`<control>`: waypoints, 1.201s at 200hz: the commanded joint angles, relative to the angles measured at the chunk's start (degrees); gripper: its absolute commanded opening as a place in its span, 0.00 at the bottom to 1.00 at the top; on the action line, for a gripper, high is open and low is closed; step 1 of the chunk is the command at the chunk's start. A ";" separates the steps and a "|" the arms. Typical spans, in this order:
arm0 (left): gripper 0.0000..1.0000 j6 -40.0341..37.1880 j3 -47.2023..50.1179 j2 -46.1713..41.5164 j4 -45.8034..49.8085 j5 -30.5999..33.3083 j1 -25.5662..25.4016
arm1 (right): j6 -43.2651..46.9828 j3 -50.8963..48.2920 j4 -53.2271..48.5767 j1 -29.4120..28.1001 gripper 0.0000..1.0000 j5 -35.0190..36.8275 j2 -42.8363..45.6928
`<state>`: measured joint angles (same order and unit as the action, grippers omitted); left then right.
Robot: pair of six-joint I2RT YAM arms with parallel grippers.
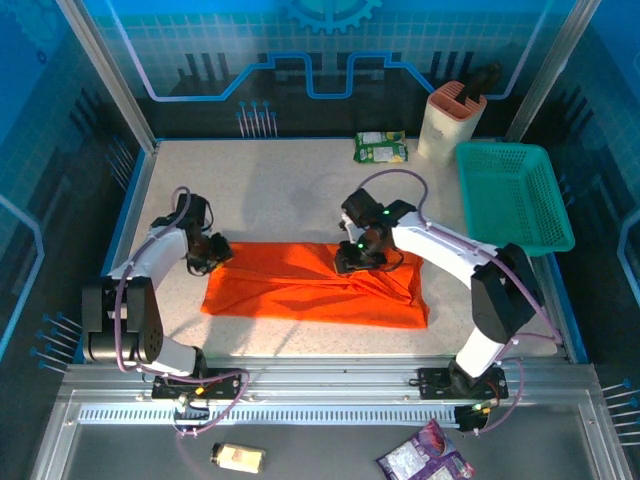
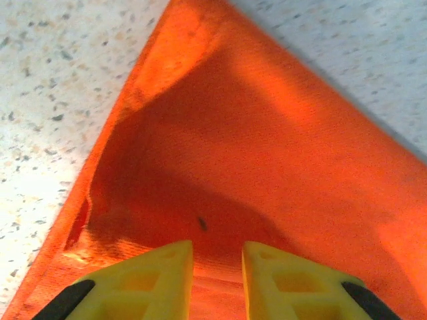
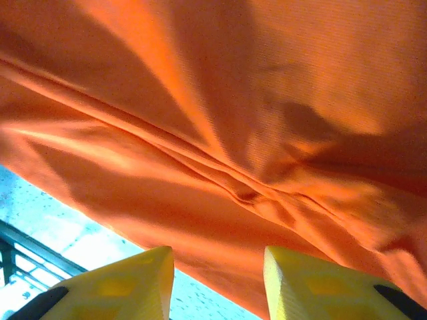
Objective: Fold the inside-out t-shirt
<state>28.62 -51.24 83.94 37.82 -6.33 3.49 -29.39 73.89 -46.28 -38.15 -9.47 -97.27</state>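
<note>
The inside-out t-shirt (image 1: 315, 285) lies flat on the table as a long bright orange band with creases at its right half. My left gripper (image 1: 213, 252) is at the shirt's far left corner. Seen from the left wrist, the gripper (image 2: 217, 267) is open just above the cloth (image 2: 253, 133), with nothing between its yellow fingers (image 2: 153, 280). My right gripper (image 1: 362, 256) is over the shirt's far edge, right of the middle. In the right wrist view this gripper (image 3: 217, 280) is open above wrinkled cloth (image 3: 220, 100), its fingers (image 3: 313, 280) well apart and holding nothing.
A teal mesh basket (image 1: 512, 195) sits at the table's right edge. A beige holder (image 1: 450, 122) and a green packet (image 1: 381, 148) stand at the back. Speckled tabletop (image 1: 280, 190) lies bare behind the shirt. A small bottle (image 1: 240, 458) and a purple packet (image 1: 425, 462) lie below the front rail.
</note>
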 commanded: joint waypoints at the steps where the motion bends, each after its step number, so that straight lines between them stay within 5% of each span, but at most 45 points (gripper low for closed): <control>1: 0.26 1.18 3.02 -1.76 0.82 1.70 1.08 | -0.63 2.56 1.85 -2.03 0.39 -2.27 -2.91; 82: 0.20 3.08 8.27 2.28 -4.76 -3.69 5.02 | -5.49 -0.06 10.74 -3.95 0.31 -7.42 -9.95; 174: 0.25 3.46 1.12 -6.79 0.13 -4.09 4.96 | -7.90 -2.57 11.30 -1.14 0.24 -6.22 -8.54; 240: 0.08 4.03 4.75 0.51 -4.31 -5.06 2.67 | -4.82 -1.21 7.15 2.58 0.23 -3.08 -7.15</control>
<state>32.08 -49.21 80.84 34.61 -10.44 6.17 -36.47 71.64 -34.70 -37.60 -15.16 -106.50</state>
